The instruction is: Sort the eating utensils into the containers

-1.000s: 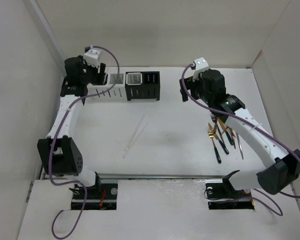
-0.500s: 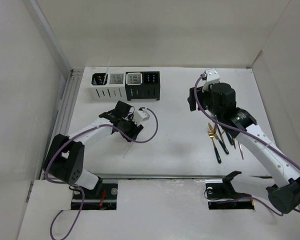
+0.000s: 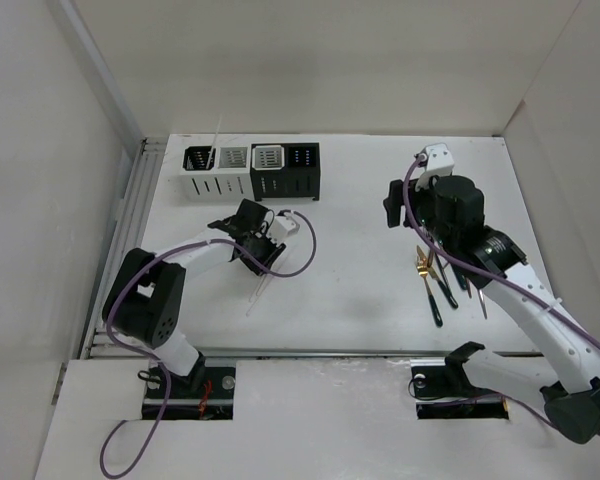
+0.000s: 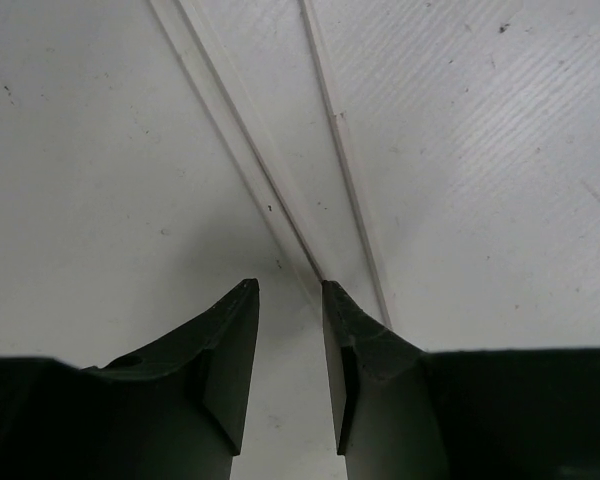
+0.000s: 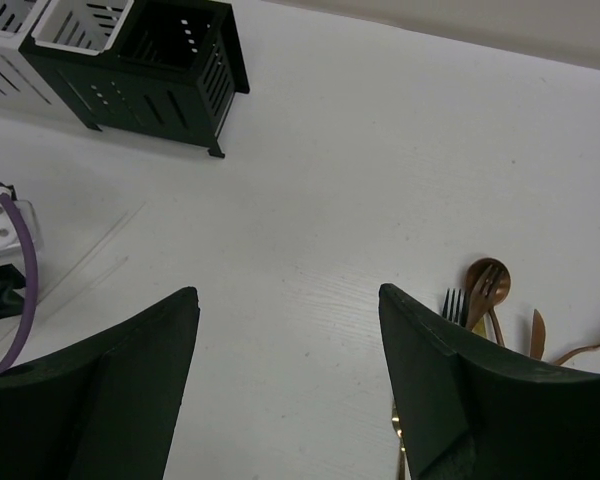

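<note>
Thin clear sticks [image 4: 250, 150] lie on the white table, running away from my left gripper [image 4: 287, 285]. Its jaws stand a narrow gap apart with only table between them, and one stick's end lies by the right fingertip. From above, the left gripper [image 3: 258, 262] is low over the sticks [image 3: 256, 292]. Another stick [image 3: 216, 138] stands in the leftmost of the four caddies [image 3: 250, 172]. My right gripper [image 5: 285, 292] is wide open and empty above the table, left of the gold-copper spoon [image 5: 487, 275] and fork [image 5: 453, 300]. The cutlery pile [image 3: 442, 278] lies under the right arm.
The caddies [image 5: 170, 60] show at the top left of the right wrist view. The left wrist's white camera and purple cable [image 5: 5, 235] sit at its left edge. White walls enclose the table on three sides.
My left arm has swung from the caddies down to the sticks in the middle of the table, leaving a stick upright in the leftmost caddy. My right arm has shifted slightly right.
</note>
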